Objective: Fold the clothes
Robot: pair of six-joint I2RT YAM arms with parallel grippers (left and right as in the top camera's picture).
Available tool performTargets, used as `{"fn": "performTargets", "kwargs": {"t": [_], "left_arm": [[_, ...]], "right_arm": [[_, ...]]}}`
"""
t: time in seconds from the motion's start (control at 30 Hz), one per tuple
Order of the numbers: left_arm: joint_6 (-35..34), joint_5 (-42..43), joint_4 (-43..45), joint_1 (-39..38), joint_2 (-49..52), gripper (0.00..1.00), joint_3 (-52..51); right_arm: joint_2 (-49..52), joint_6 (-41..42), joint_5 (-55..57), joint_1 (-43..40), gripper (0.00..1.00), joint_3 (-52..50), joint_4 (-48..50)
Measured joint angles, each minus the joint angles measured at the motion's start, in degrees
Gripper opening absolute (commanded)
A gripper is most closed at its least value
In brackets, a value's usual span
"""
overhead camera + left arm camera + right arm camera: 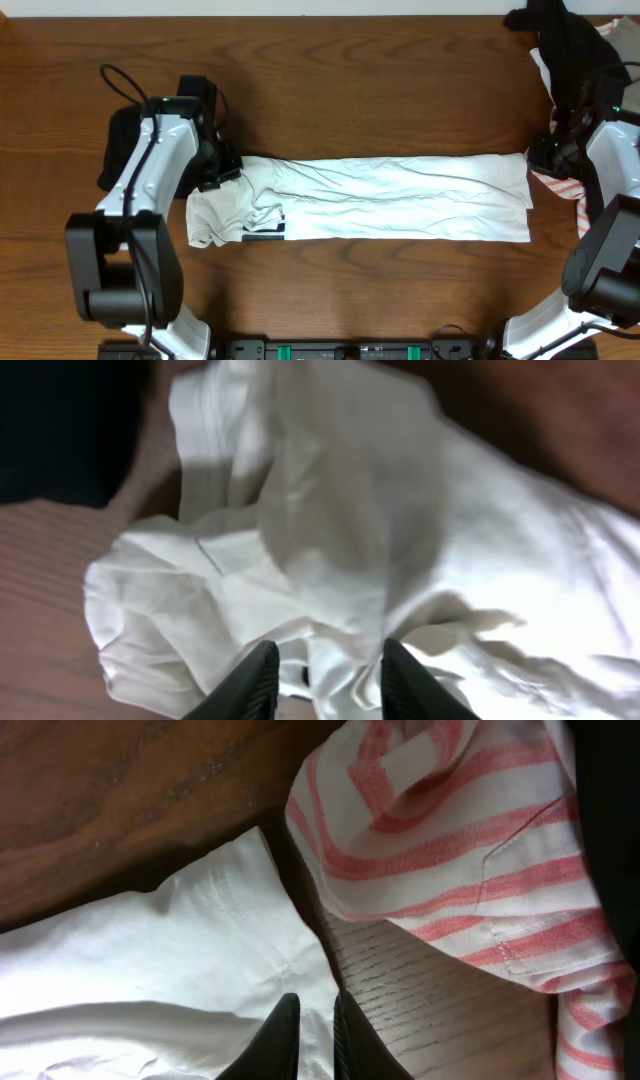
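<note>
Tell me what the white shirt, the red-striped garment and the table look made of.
The white shirt: thin matte fabric, probably cotton; it creases softly. The red-striped garment: cloth with visible weave and stitched seams, likely cotton. The table: brown wood grain, possibly laminate.

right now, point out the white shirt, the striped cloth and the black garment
white shirt (400, 200): overhead view, its flat middle
striped cloth (470, 850): right wrist view, its middle fold
black garment (565, 40): overhead view, its middle

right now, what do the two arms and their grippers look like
The left arm and right arm have white shells, bulky black joints and black cables looping off them. The left gripper and right gripper end in slim tapered black fingers.
</note>
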Motion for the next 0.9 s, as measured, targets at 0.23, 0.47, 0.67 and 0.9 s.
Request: {"fn": "performTargets", "kwargs": {"t": [0.23, 0.47, 0.67, 0.9], "left_arm": [[0.2, 0.2, 4.9, 0.0, -1.1, 0.55, 0.0], [0.4, 0.2, 10.1, 0.0, -0.6, 0.55, 0.0], [0.5, -0.3, 10.6, 0.0, 4.0, 0.31, 0.0], [0.6, -0.7, 7.3, 0.0, 6.3, 0.06, 0.0]], "right_arm": [[0.0, 0.0, 0.0, 0.0, 0.12, 0.0, 0.0], [0.0, 0.0, 0.0, 0.0, 0.12, 0.0, -0.1], [0.0, 0.0, 0.0, 0.0, 0.11, 0.0, -0.4], [0.0, 0.0, 0.0, 0.0, 0.1, 0.0, -0.4]]}}
